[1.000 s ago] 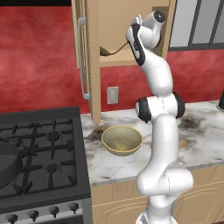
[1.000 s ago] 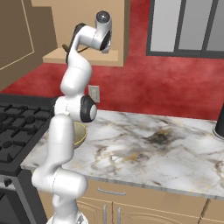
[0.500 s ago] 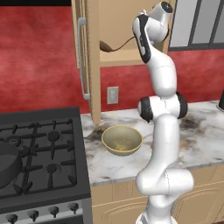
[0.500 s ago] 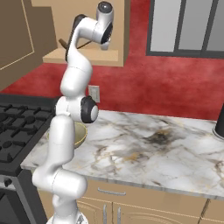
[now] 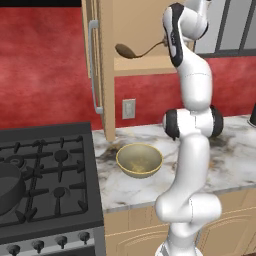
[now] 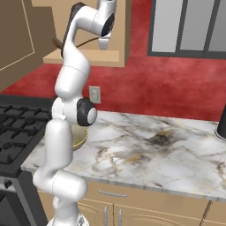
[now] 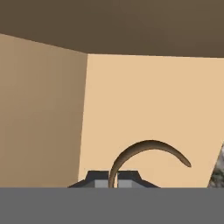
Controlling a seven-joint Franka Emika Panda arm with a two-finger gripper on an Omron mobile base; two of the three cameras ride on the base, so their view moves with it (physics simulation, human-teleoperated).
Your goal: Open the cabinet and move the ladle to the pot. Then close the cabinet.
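Compared with one second ago, the upper arm stands higher and the ladle [image 5: 139, 51] has been raised off the cabinet [image 5: 131, 65] shelf; its scoop end now hangs in the air above the shelf edge, to the left of the arm. Half a second ago the ladle was lower and closer to the shelf. The base has not moved; the stove [image 5: 45, 177], bowl [image 5: 139, 160] and counter [image 6: 145, 150] sit as before.

The gripper [image 7: 113, 179] is fully closed on the ladle handle. In the hand view the two fingertips [image 7: 101, 180] press together with the thin handle rising between them and arching over to the right, in front of the tan cabinet interior.

The cabinet door [image 5: 98, 75] stands open, swung out toward the near left, with its bar handle [image 5: 94, 75] facing left.

The pot [image 5: 10, 189] rests on the near left burner of the stove, well apart from the ladle; it is cut off by the left edge of the left base view.

Hidden or unclear items:
- In the left base view the grip point is covered by the arm; only the scoop and part of the handle are seen.
- In the right base view the ladle shows as a thin dark line behind the arm, with the scoop end mostly covered.
- The bowl in the right base view is largely hidden behind the arm.
- A dark object [image 6: 220, 125] at the far right counter edge is cut off and cannot be identified.
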